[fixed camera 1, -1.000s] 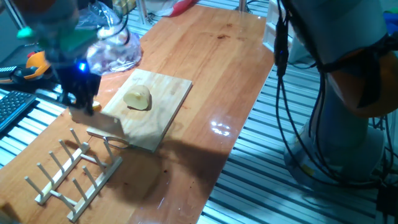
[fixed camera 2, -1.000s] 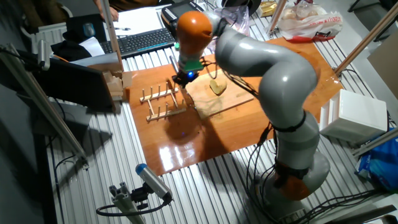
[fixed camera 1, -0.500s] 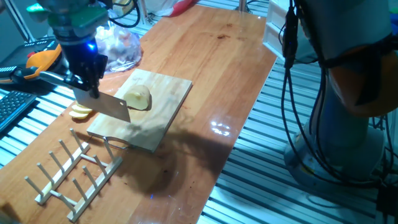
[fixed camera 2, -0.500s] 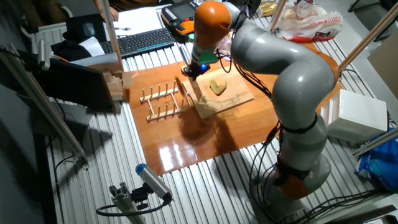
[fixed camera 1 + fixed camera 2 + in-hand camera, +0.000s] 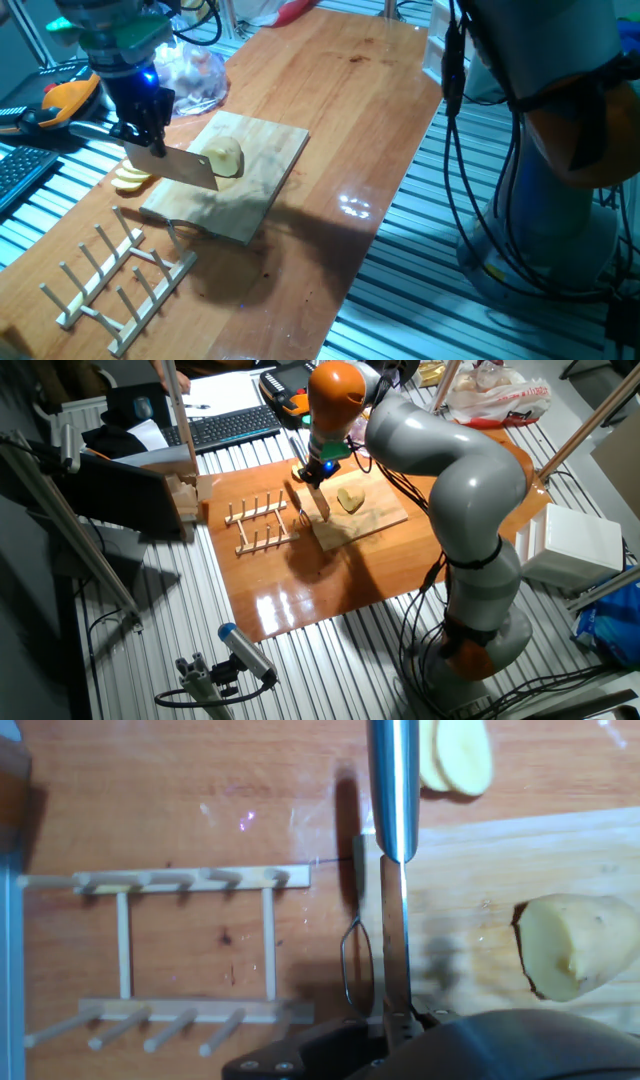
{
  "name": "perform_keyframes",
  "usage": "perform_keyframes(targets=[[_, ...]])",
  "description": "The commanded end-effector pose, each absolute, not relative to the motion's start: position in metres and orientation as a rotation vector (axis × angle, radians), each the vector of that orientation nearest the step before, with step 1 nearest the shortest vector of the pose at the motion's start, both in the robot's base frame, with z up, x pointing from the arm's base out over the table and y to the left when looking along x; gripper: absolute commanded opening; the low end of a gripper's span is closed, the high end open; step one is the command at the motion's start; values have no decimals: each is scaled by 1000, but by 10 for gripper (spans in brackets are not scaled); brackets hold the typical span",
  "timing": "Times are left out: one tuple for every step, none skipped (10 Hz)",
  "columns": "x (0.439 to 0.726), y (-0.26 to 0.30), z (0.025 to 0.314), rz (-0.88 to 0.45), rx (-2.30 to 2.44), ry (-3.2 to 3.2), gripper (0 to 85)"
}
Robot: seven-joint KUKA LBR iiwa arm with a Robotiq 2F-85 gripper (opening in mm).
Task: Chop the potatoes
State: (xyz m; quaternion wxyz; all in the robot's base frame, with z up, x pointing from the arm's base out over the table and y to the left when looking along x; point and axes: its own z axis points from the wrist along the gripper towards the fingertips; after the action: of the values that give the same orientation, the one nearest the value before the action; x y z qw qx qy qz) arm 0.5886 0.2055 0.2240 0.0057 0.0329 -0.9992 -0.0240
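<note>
Overhead, jaws (image 5: 143,138) pinching a cleaver (image 5: 180,168) beside the potato chunk (image 5: 226,158).

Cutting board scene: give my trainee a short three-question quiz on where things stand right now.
1. True or false: the knife is held above the cutting board, beside the potato chunk.
2. Where do the cut slices lie? A) on the board B) on the table off the board C) in the wooden rack
3. What does the gripper hold?

Key: 1 true; 2 B; 3 the knife.
</note>
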Motion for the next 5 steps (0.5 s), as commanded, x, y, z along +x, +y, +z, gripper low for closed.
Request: perform_keyframes(targets=[[589, 205, 224, -87, 110, -3111, 0], [589, 205, 224, -91, 122, -3088, 0], [589, 205, 224, -73, 69, -3081, 0], [589, 205, 224, -55, 26, -3083, 0], [589, 205, 224, -66, 20, -3071, 0]])
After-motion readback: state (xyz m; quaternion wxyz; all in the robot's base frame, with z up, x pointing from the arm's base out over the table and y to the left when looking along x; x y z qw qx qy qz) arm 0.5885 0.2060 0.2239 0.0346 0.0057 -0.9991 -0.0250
